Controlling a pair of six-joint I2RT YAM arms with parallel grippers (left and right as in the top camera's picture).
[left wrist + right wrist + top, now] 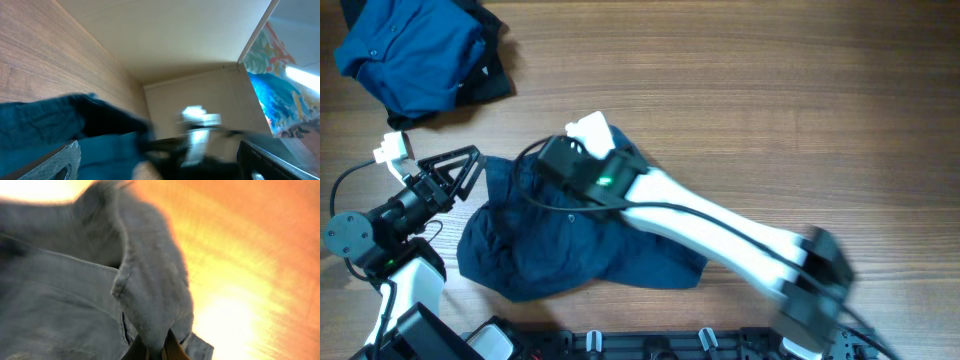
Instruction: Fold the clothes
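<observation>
Wood-grain table [770,110], and I judge the first fold of the shorts [540,250] is yet to start.
The navy shorts lie rumpled at lower centre-left, soft seamed cloth. My right gripper [156,352] is pinched shut on a raised ridge of them; next I must carry that edge across without dragging the heap. My left gripper [472,172] gapes wide and empty beside their left edge. The brighter shirt [405,55] sits bunched at upper left.

Shorts [550,245] were dark navy, shirt [405,45] was brighter blue, table [770,100] was light brown wood grain, right arm [710,220] was white and black
</observation>
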